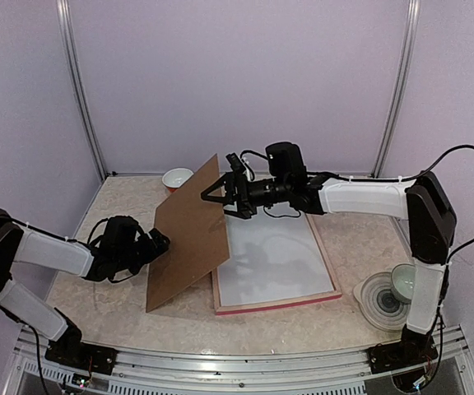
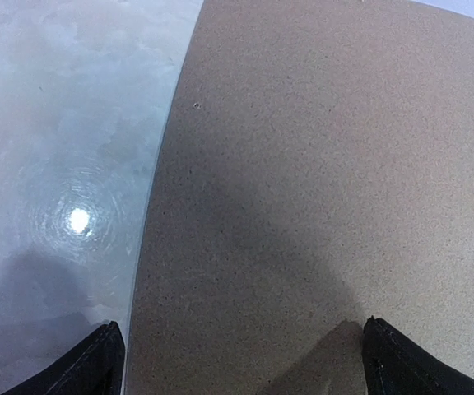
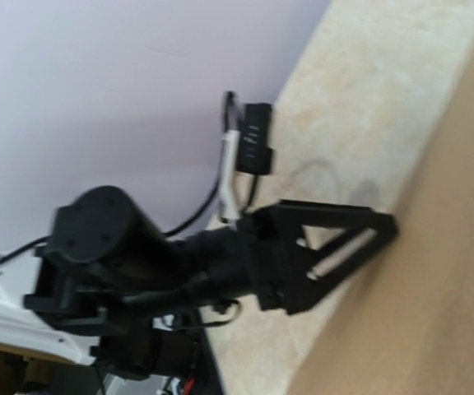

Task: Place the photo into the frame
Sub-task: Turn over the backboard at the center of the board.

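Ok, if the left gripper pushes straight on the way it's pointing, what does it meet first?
The brown backing board: it stands tilted directly ahead of the open left gripper and fills most of its wrist view. Whether the two already touch is unclear.

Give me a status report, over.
Left gripper open, right gripper open. Frame lying flat, photo not in view. Brown board tilted on edge between grippers, at frame's left side.

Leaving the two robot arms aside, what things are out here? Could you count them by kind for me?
Brown board: 1
Picture frame: 1
Bowls: 2, one at the back, one on the right
Glass plate: 1
Total: 5
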